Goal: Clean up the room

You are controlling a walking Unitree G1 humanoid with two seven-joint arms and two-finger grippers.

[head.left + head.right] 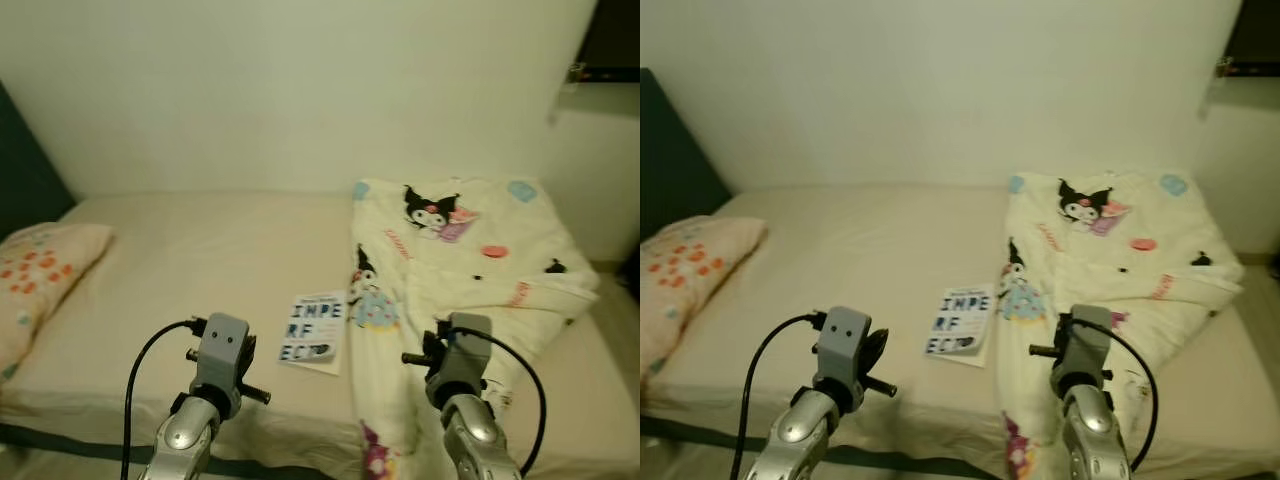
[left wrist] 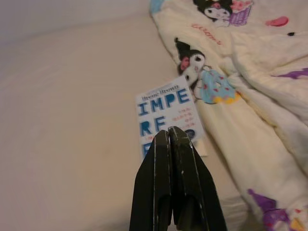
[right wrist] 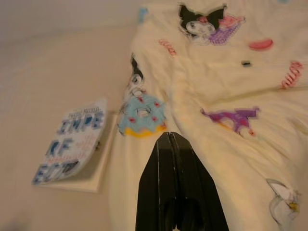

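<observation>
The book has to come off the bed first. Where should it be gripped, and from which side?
The white paperback book with blue letters lies flat on the beige bed, its right edge against the cream cartoon-print blanket. Probably grip the free left edge, coming from the left with the left gripper, now shut.

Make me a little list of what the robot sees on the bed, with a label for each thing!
bed: beige sheet, against a pale wall
book: white cover with blue letters, lying flat beside the blanket's edge
blanket: cream with cartoon prints, rumpled on the robot's right side
pillow: orange-spotted, at the robot's far left
left tool: fingers together, above the book
right tool: fingers together, above the blanket
</observation>
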